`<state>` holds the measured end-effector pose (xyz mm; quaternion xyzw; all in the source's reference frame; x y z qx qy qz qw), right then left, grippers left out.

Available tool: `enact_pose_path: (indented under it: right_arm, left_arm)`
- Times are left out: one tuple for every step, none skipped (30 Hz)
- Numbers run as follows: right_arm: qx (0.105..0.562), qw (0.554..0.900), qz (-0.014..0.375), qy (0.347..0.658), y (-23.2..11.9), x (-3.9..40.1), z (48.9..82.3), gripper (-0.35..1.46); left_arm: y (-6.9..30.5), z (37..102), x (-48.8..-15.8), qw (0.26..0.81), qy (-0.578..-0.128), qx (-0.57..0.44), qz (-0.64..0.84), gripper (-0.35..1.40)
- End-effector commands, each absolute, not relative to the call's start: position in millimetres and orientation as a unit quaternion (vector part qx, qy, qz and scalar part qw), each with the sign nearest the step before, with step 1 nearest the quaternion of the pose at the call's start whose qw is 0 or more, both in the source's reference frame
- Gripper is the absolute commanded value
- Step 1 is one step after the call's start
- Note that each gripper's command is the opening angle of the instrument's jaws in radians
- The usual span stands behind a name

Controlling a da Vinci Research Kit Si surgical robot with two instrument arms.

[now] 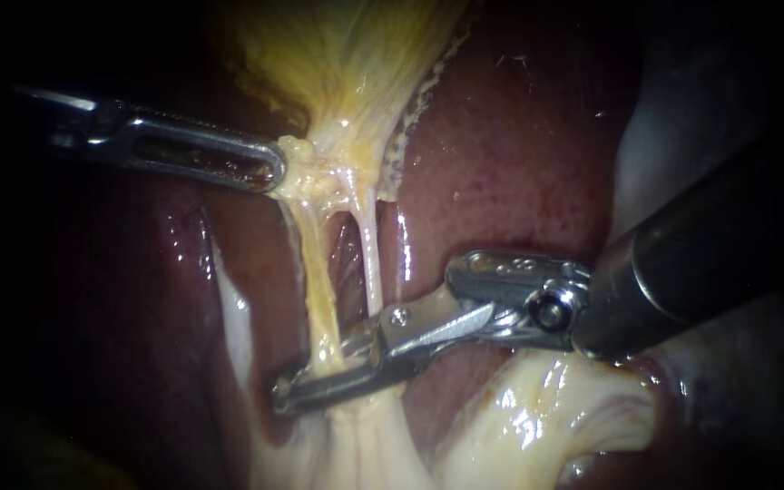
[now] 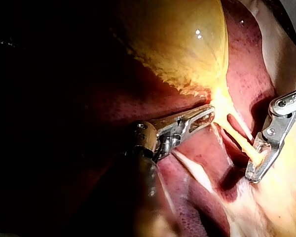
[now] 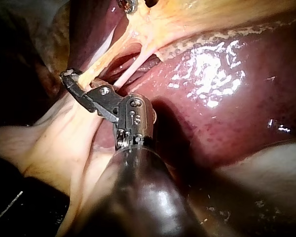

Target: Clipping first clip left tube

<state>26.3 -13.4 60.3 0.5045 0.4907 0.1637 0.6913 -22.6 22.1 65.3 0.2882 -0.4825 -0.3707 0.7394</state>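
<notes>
Right claw: the slim steel claw of my right instrument [image 1: 288, 395] lies open around the yellowish, stringy left tube [image 1: 317, 281], a jaw on either side, low on its stretched length. No clip is visible.
Left tube: taut, running from the gallbladder's neck down into glistening pale fatty tissue [image 1: 537, 408]. The claw crosses it.
Right tube: the thin whitish right tube [image 1: 369, 254] runs just beside it and meets the claw near its hinge. I cannot tell whether it passes behind.
Left claw: the slotted steel claw of my left instrument [image 1: 269, 171] grips the pale neck tissue [image 1: 306, 172] under the yellow-tan gallbladder [image 1: 338, 54].
Liver: dark red, glossy liver [image 1: 501, 154] lies behind.
Doing it well: make sure only the left tube is inside the claw, with the tips past its far edge, then squeeze fully without dragging.
</notes>
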Motion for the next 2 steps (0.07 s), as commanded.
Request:
enact_pose_path:
  right_arm:
    - [0.504,0.691,0.163,0.491,-13.5,26.3,60.3,-0.35]
    - [0.504,0.691,0.164,0.491,-13.5,26.3,60.3,-0.35]
  left_arm:
    - [22.1,65.3,-22.6,0.739,-0.482,0.288,-0.371,-0.35]
    - [22.1,65.3,-22.6,0.739,-0.482,0.288,-0.371,-0.35]
